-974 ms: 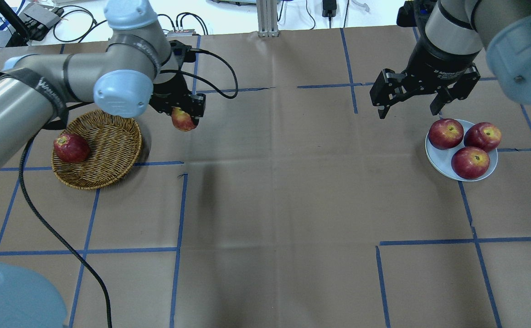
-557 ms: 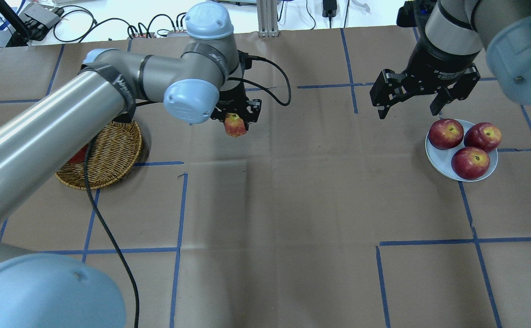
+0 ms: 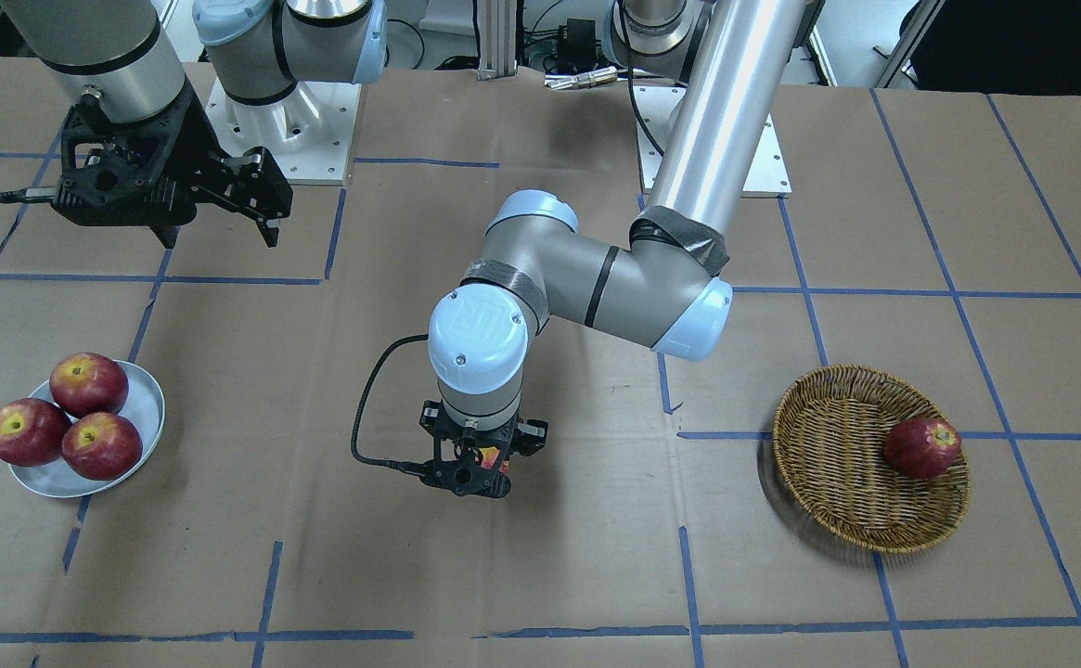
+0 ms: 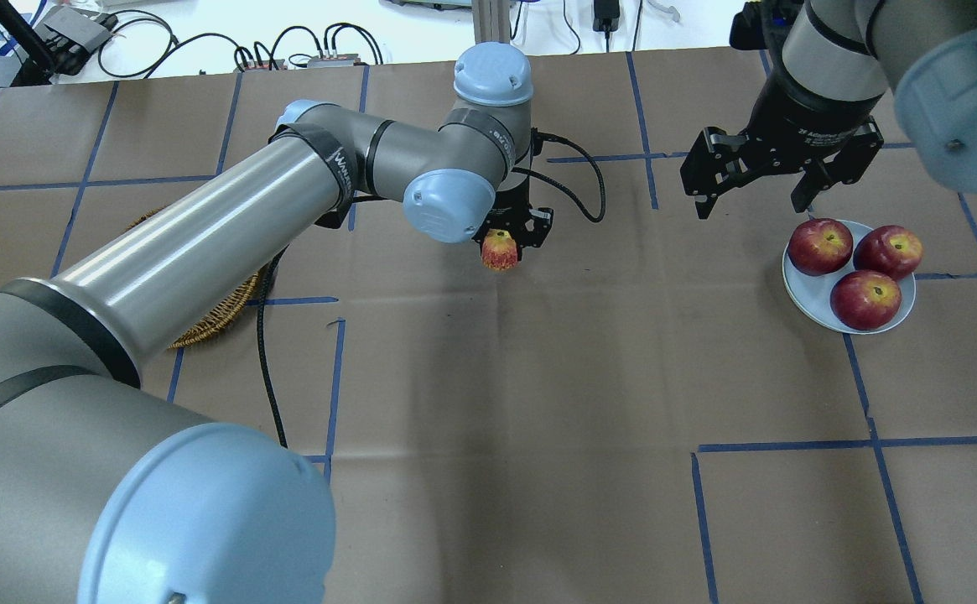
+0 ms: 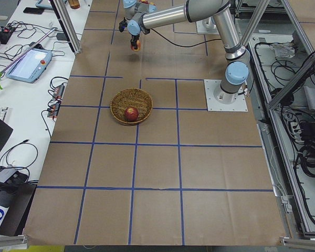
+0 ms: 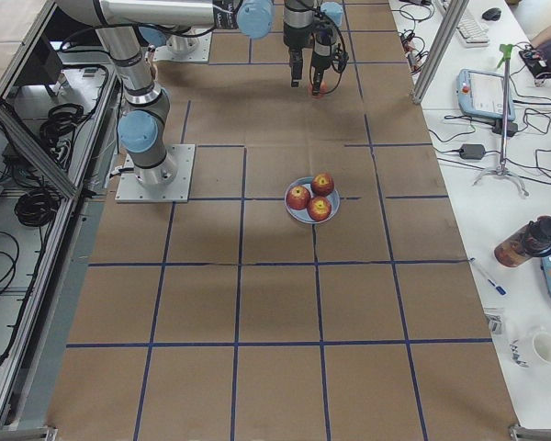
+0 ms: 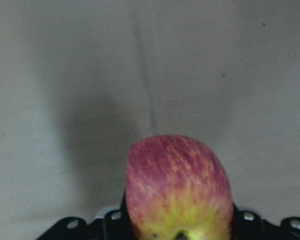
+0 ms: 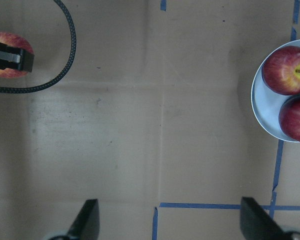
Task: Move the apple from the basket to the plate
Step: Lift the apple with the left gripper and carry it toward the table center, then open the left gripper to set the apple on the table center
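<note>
My left gripper (image 4: 506,241) is shut on the apple (image 4: 500,251), a light red one with yellow streaks, and holds it above the middle of the table. The apple shows at the bottom middle of the left wrist view (image 7: 177,190) and shows partly in the front view (image 3: 484,456). The wicker basket (image 3: 837,464) holds one dark red apple (image 3: 920,446); in the overhead view my left arm hides most of the basket (image 4: 211,323). The pale plate (image 4: 807,294) at the right carries three dark red apples. My right gripper (image 4: 752,201) hangs open and empty beyond the plate.
Blue tape lines grid the brown paper table. A black cable (image 4: 266,369) hangs from my left wrist over the table. The right wrist view shows the plate's rim (image 8: 257,107) and the held apple (image 8: 5,70) at its left edge.
My left arm has carried the apple from beside the basket rightward toward the table's middle. The right arm and the plate's apples have not moved.
</note>
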`<state>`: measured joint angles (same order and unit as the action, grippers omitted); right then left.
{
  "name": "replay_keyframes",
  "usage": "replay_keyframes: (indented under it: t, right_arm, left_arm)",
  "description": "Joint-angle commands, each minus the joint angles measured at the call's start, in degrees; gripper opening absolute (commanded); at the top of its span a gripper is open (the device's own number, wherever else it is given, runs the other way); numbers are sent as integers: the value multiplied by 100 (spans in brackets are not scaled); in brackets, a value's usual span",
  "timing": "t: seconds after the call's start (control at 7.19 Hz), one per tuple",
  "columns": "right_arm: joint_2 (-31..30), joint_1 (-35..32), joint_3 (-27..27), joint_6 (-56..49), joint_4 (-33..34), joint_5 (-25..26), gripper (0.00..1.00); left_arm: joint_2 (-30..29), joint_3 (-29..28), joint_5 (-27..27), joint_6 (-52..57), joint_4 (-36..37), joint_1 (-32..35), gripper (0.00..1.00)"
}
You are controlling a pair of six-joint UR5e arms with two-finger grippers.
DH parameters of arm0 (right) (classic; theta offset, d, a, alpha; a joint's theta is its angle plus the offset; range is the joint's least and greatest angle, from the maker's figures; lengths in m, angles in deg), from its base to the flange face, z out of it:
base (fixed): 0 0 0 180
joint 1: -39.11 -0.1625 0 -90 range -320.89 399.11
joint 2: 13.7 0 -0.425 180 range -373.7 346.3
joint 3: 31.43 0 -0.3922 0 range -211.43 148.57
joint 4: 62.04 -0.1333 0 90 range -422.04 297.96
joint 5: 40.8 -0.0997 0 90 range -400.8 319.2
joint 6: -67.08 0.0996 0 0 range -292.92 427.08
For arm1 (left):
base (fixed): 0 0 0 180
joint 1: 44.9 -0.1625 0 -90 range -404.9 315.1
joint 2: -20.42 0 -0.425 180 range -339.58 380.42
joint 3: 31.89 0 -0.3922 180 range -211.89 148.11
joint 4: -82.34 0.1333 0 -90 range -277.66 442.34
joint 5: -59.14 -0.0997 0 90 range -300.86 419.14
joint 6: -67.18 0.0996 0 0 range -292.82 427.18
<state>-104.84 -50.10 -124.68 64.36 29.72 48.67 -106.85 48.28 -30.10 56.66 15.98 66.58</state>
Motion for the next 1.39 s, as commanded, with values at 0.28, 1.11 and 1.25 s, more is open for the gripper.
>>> replay_keyframes:
  t: [0.28,1.11,1.25]
  right_arm:
    - [0,0,0,0,0,0,100]
    - [0,0,0,0,0,0,100]
    - [0,0,0,0,0,0,100]
  left_arm:
    - [-132,34,12,23,-9,-3,55]
    - [725,-159,100,267,-778,-414,99]
    - [1147,-142,65,513,-1017,-617,99]
